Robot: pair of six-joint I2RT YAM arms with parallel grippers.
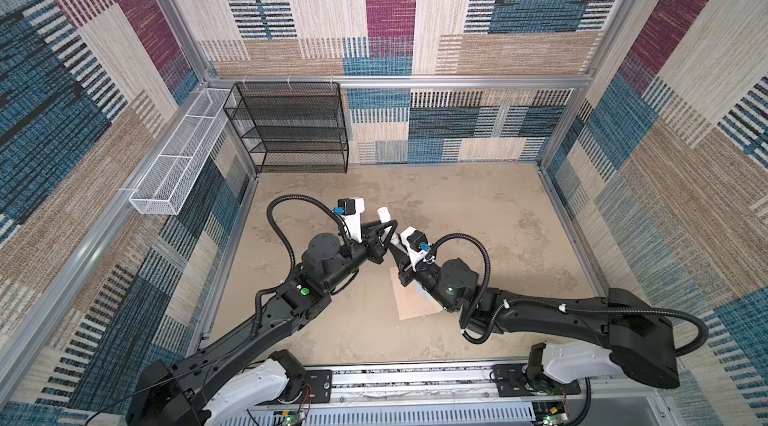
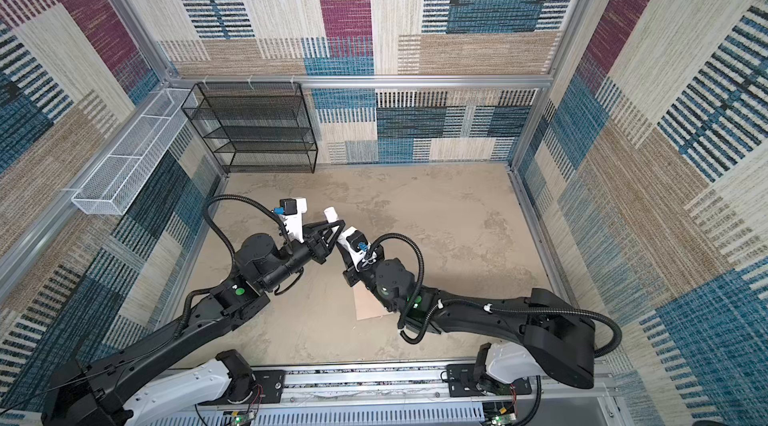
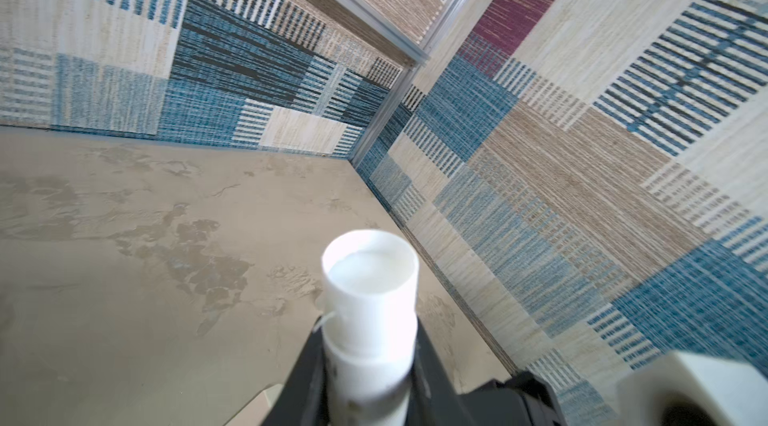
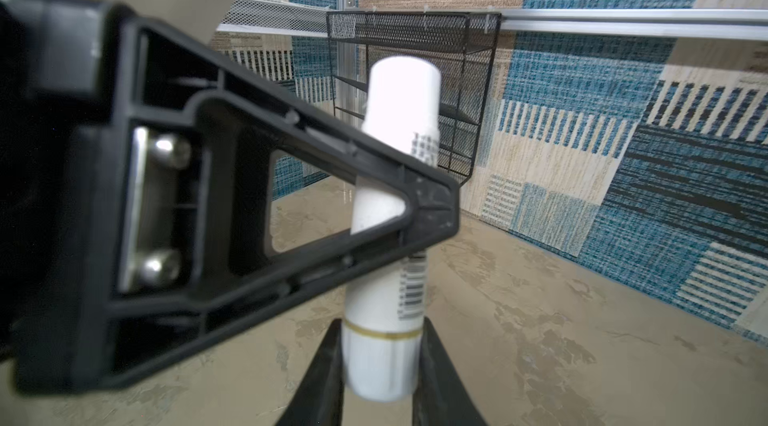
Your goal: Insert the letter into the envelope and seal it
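A small white tube [image 1: 384,215] [image 2: 332,214] is held above the table middle by both grippers. My left gripper [image 1: 390,229] [image 2: 338,228] [image 3: 370,345] is shut on the tube [image 3: 370,303] just below its wider cap. My right gripper [image 1: 394,243] [image 2: 343,243] [image 4: 380,357] is shut on the other end of the tube [image 4: 395,112], below a gold ring and barcode. The peach envelope [image 1: 409,301] [image 2: 368,304] lies flat on the table, partly under my right arm. The letter is out of view.
A black mesh shelf [image 1: 291,129] stands at the back left. A white mesh basket [image 1: 178,158] hangs on the left wall. My left gripper's finger [image 4: 291,195] fills much of the right wrist view. Patterned walls enclose the tan table [image 1: 478,237].
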